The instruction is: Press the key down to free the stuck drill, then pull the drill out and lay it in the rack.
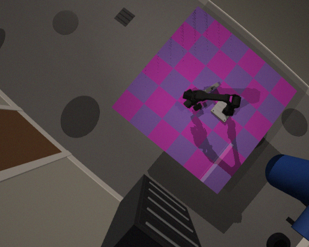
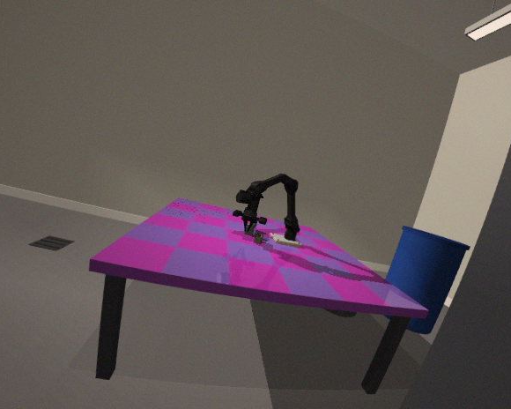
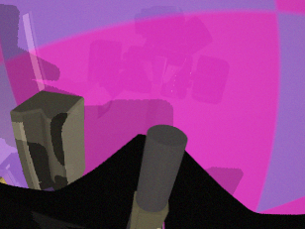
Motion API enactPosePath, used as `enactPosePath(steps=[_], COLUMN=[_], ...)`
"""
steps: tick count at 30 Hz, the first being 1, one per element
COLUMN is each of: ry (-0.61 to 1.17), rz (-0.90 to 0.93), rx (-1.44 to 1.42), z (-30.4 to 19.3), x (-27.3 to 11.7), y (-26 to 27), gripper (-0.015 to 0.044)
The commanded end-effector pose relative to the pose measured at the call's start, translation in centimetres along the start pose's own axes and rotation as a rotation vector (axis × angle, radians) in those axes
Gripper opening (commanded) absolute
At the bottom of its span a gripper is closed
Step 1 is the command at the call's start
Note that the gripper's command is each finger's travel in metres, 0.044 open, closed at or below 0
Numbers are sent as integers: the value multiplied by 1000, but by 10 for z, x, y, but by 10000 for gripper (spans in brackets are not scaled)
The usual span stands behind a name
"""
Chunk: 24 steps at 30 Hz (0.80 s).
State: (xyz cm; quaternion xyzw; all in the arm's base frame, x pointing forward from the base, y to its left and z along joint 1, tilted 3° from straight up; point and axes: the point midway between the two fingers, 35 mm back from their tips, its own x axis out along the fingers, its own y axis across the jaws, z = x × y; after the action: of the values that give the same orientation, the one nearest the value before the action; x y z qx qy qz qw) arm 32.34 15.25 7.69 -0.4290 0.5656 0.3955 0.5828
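My gripper (image 2: 248, 231) (image 3: 154, 144) is shut on the drill and points down over the table. The drill (image 3: 160, 172) shows in the wrist view as a dark grey cylinder, with an olive part below it between the black fingers. A grey-olive block (image 3: 73, 143) (image 2: 258, 239), seemingly the drill's holder, stands beside the gripper, apart from the drill. The key cannot be made out. A pale, narrow piece (image 1: 216, 85), probably the rack, lies behind the arm in the top view and is partly hidden. The fingertips are hidden there.
The arm stands on a white base plate (image 1: 219, 113) (image 2: 283, 240) close to the block. The checkered pink and purple table (image 1: 128, 106) (image 2: 137, 253) carries long arm shadows. A blue barrel (image 2: 424, 273) and a dark cabinet (image 1: 163, 210) stand off the table.
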Motion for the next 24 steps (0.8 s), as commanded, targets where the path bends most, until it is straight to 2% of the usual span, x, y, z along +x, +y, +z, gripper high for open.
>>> enactPosePath(steps=[1, 24], ry=[-1, -1], rz=[-2, -2], rx=[5, 5], z=[0, 0], x=[-3, -16], y=[0, 0], gripper=[0, 0])
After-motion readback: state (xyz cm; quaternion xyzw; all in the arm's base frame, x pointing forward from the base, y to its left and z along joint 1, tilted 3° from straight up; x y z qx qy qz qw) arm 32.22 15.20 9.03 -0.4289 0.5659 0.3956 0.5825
